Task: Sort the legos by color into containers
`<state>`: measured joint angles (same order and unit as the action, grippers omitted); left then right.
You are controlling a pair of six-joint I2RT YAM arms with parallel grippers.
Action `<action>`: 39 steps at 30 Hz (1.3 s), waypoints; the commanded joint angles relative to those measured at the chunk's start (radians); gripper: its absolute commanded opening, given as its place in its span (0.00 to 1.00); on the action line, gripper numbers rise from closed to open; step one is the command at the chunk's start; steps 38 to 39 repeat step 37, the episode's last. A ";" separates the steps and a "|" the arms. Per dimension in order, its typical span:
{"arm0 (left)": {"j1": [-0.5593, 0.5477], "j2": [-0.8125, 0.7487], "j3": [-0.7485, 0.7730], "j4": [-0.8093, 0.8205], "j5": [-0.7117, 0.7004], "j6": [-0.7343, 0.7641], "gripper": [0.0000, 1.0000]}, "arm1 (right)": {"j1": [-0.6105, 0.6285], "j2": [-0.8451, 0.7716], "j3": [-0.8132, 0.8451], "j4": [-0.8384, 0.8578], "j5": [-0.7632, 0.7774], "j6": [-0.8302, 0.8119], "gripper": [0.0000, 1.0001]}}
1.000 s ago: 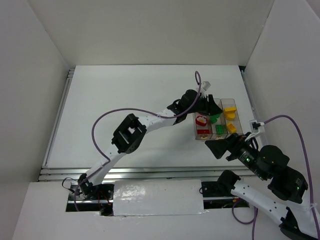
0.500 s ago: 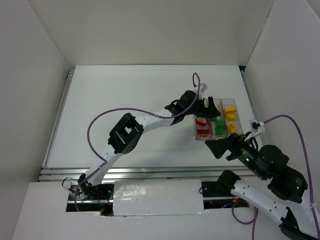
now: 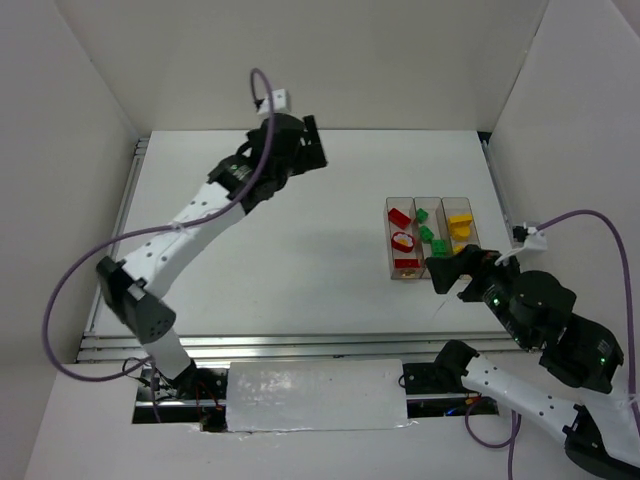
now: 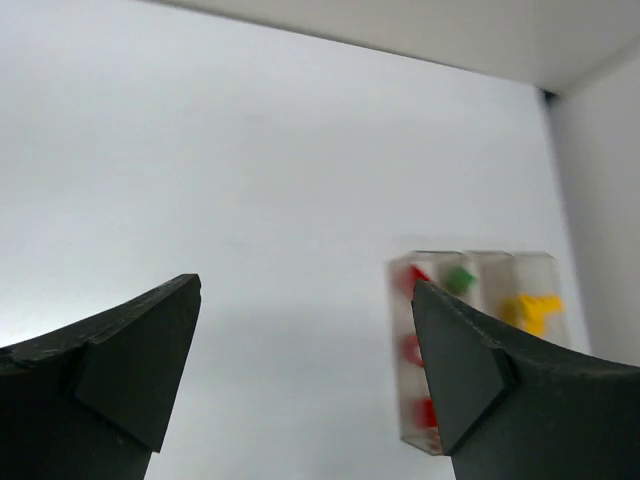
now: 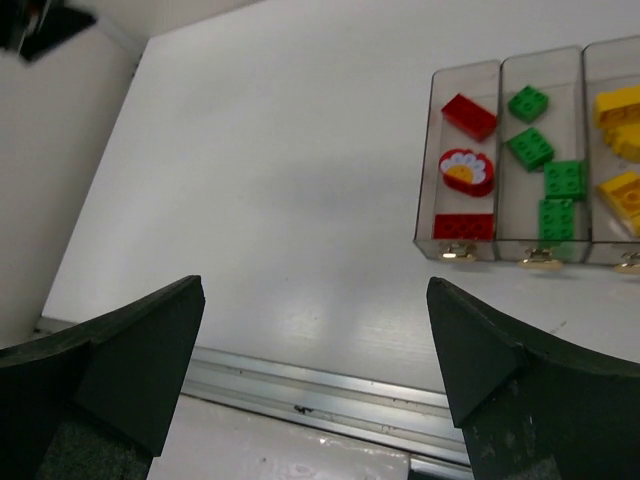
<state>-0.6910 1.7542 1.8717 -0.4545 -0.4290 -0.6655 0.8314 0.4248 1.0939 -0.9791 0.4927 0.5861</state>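
Where the three clear containers [image 3: 389,252] stand joined in a row toward the right side of the white table [image 3: 260,260], each bin holds a single colour. The left bin [image 5: 434,150] holds the red legos: a red brick [image 5: 469,116] at the far end, the red piece with the round white face [image 5: 463,171] in the middle, and a second red brick [image 5: 462,226] at the near end. The middle bin [image 5: 502,150] holds four green bricks [image 5: 529,148], spread along its length and lying at slightly different angles. The right bin [image 3: 476,222] holds the yellow bricks [image 5: 625,195]; the frame edge cuts them off in the right wrist view, so I cannot tell their count.

The left gripper [image 4: 305,290] hangs over the far middle part of the table, well apart from the containers; its fingers are spread wide with nothing between them, and its wrist view shows the bins only as a blur. The right gripper [image 5: 315,285] sits just by the near end of the containers, in the top view overlapping the near end of the right bin; its fingers are likewise spread wide and hold nothing.
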 commanded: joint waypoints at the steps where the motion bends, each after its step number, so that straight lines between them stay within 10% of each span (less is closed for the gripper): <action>1: -0.008 -0.149 -0.101 -0.386 -0.330 -0.115 0.99 | 0.002 0.031 0.141 -0.079 0.155 -0.026 1.00; 8: -0.002 -0.543 -0.307 -0.718 -0.513 -0.273 1.00 | 0.003 0.081 0.409 -0.226 0.205 -0.100 1.00; 17: -0.001 -0.971 -0.524 -0.737 -0.579 -0.224 1.00 | 0.003 -0.018 0.457 -0.271 0.139 -0.137 1.00; 39: -0.001 -1.101 -0.568 -0.872 -0.646 -0.279 1.00 | 0.003 -0.084 0.363 -0.267 0.158 -0.101 1.00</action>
